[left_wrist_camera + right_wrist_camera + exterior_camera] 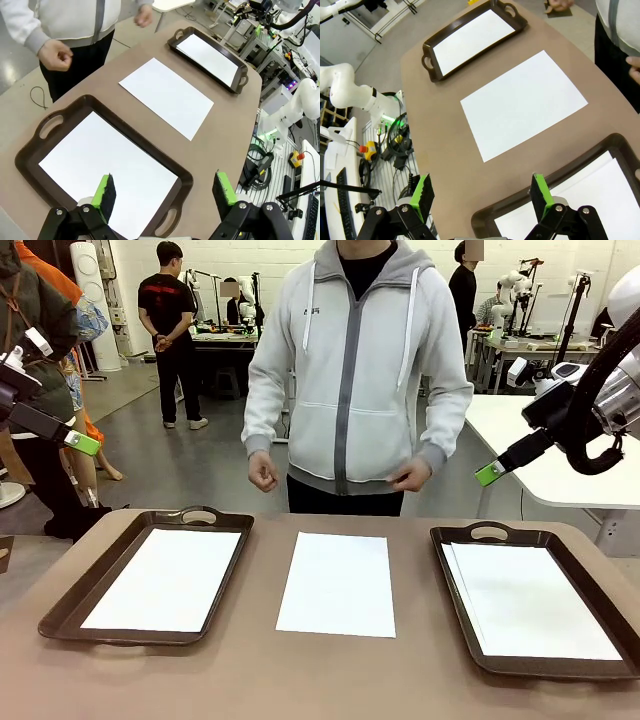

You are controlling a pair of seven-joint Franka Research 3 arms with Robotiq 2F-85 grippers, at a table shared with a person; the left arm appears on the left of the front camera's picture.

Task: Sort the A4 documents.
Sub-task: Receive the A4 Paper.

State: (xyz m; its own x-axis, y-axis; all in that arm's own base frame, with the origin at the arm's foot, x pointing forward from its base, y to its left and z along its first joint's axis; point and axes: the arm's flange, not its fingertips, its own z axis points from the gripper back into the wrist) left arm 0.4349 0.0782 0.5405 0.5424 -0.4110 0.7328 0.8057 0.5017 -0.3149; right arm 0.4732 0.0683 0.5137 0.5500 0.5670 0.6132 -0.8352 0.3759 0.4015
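Note:
One white A4 sheet (337, 583) lies flat on the bare table between two dark brown trays; it also shows in the left wrist view (166, 96) and the right wrist view (522, 104). Another sheet (165, 578) lies in the left tray (66, 605). A small stack of sheets (530, 600) lies in the right tray (462, 625). My left gripper (165, 192) hangs open high above the left tray. My right gripper (481, 192) hangs open above the right tray's inner edge. Both hold nothing.
A person in a grey zip hoodie (358, 370) stands at the far side, both hands (262, 475) loosely closed above the table edge. A second white table (560, 465) stands at the back right. Brown tabletop (260, 675) lies free near the front edge.

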